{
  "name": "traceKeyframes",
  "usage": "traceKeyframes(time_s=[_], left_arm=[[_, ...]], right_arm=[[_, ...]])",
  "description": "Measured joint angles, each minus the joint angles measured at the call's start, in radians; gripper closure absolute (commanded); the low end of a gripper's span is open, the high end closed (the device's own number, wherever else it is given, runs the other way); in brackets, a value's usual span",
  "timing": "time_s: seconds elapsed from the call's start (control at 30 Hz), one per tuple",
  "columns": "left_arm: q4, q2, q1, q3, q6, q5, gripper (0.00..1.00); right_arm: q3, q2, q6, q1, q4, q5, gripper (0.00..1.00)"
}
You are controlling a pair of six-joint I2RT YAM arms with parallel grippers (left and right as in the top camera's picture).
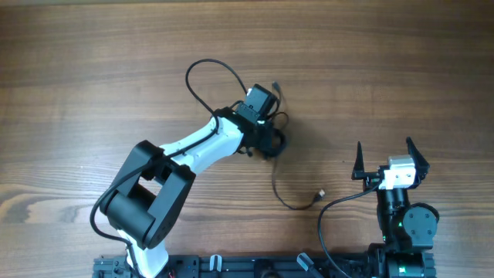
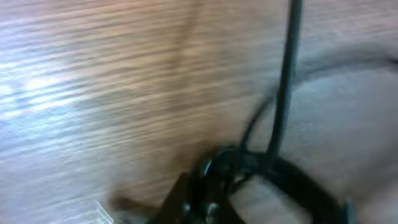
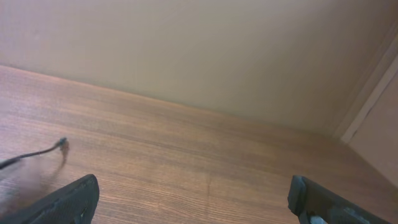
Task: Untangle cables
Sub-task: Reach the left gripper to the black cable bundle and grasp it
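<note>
On the wooden surface (image 1: 93, 69), the left tool (image 1: 269, 143) pinches the knotted middle of the thin black cables (image 1: 276, 189), not yet untangled, while the right tool (image 1: 384, 148) sits spread wide and empty.

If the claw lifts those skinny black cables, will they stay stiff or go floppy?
Probably floppy: the cables are very thin and lie in loose curves. Likely light too. The tail's plug end would probably dangle and swing.

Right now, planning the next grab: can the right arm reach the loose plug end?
Probably yes: the right gripper is open, and the plug end lies close beside it with nothing between them.
</note>
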Motion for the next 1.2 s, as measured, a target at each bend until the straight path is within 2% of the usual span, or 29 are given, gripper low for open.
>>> traceKeyframes(time_s=[0.07,0.2,0.27,0.33,0.37,0.4,0.43,0.47,0.53,0.57,0.63,0.67,0.73,0.77,0.8,0.83,0.87,0.97,1.07,1.13,1.2], left_arm=[[-0.044,-0.001,0.002,0.011,-0.074,-0.072,0.96],[-0.234,-0.041,0.04,0.026,-0.248,-0.245,0.96],[-0.249,-0.091,0.059,0.026,-0.283,-0.286,0.96],[-0.243,-0.167,0.063,0.027,-0.262,-0.325,0.96],[-0.23,-0.201,0.063,0.029,-0.199,-0.335,0.86],[-0.221,-0.224,0.063,0.032,-0.104,-0.339,0.43],[-0.223,-0.235,0.063,0.035,-0.028,-0.34,0.16],[-0.233,-0.24,0.063,0.039,0.08,-0.341,0.06],[-0.253,-0.24,0.063,0.04,0.229,-0.341,0.02],[-0.253,-0.24,0.063,0.04,0.291,-0.341,0.02],[-0.253,-0.24,0.063,0.04,0.333,-0.341,0.03],[-0.253,-0.24,0.063,0.04,0.345,-0.341,0.09],[-0.254,-0.24,0.063,0.04,0.321,-0.341,0.27],[-0.263,-0.24,0.064,0.04,0.235,-0.341,0.28],[-0.301,-0.24,0.068,0.042,0.097,-0.341,0.27],[-0.368,-0.238,0.084,0.041,-0.123,-0.339,0.28],[-0.391,-0.237,0.098,0.04,-0.249,-0.33,0.29],[-0.345,-0.222,0.138,0.023,-0.531,-0.287,0.29],[-0.27,-0.188,0.127,-0.007,-0.657,-0.231,0.39],[-0.265,-0.154,0.107,-0.022,-0.698,-0.209,0.58],[-0.272,-0.126,0.097,-0.029,-0.72,-0.195,0.62]], right_arm=[[0.0,0.0,0.0,0.0,0.0,0.0,0.0],[0.0,0.0,0.0,0.0,0.0,0.0,0.0],[0.0,0.0,0.0,0.0,0.0,0.0,0.0],[0.0,0.0,0.0,0.0,0.0,0.0,0.0],[0.0,0.0,0.0,0.0,0.0,0.0,0.0],[0.0,0.0,0.0,0.0,0.0,0.0,0.0],[0.0,0.0,0.0,0.0,0.0,0.0,0.0],[0.0,0.0,0.0,0.0,0.0,0.0,0.0],[0.0,0.0,0.0,0.0,0.0,0.0,0.0],[0.0,0.0,0.0,0.0,0.0,0.0,0.0],[0.0,0.0,0.0,0.0,0.0,0.0,0.0],[0.0,0.0,0.0,0.0,0.0,0.0,0.0],[0.0,0.0,0.0,0.0,0.0,0.0,0.0],[0.0,0.0,0.0,0.0,0.0,0.0,0.0],[0.0,0.0,0.0,0.0,0.0,0.0,0.0],[0.0,0.0,0.0,0.0,0.0,0.0,0.0],[0.0,0.0,0.0,0.0,0.0,0.0,0.0],[0.0,0.0,0.0,0.0,0.0,0.0,0.0],[0.0,0.0,0.0,0.0,0.0,0.0,0.0],[0.0,0.0,0.0,0.0,0.0,0.0,0.0],[0.0,0.0,0.0,0.0,0.0,0.0,0.0]])
